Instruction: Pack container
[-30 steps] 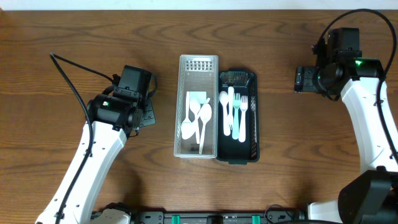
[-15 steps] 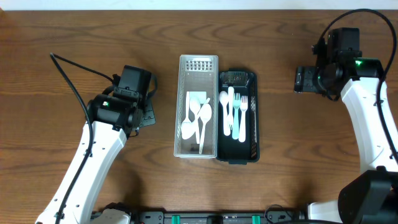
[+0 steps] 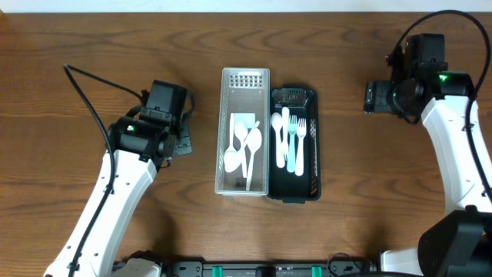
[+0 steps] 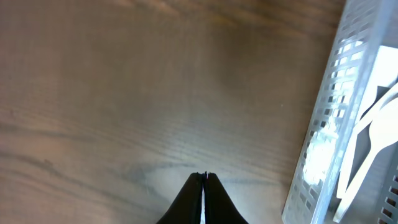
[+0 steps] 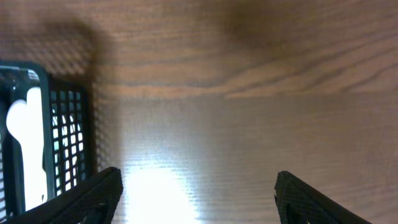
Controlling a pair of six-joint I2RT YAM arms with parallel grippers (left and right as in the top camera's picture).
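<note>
White basket [image 3: 245, 77] & black basket [image 3: 293, 95] sit touching, mid-desk [image 3: 92, 46], plastic cutlery [image 3: 247, 146] in both. L arm [image 3: 127, 173] near the white one, jaws together, empty. R arm [image 3: 453, 131] well apart on the black basket's side, jaws apart, empty.

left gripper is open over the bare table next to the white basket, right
Not quite. The left gripper is shut, not open: the left wrist view shows its fingertips meeting. The rest holds: it is over the bare table, next to the white basket.
</note>
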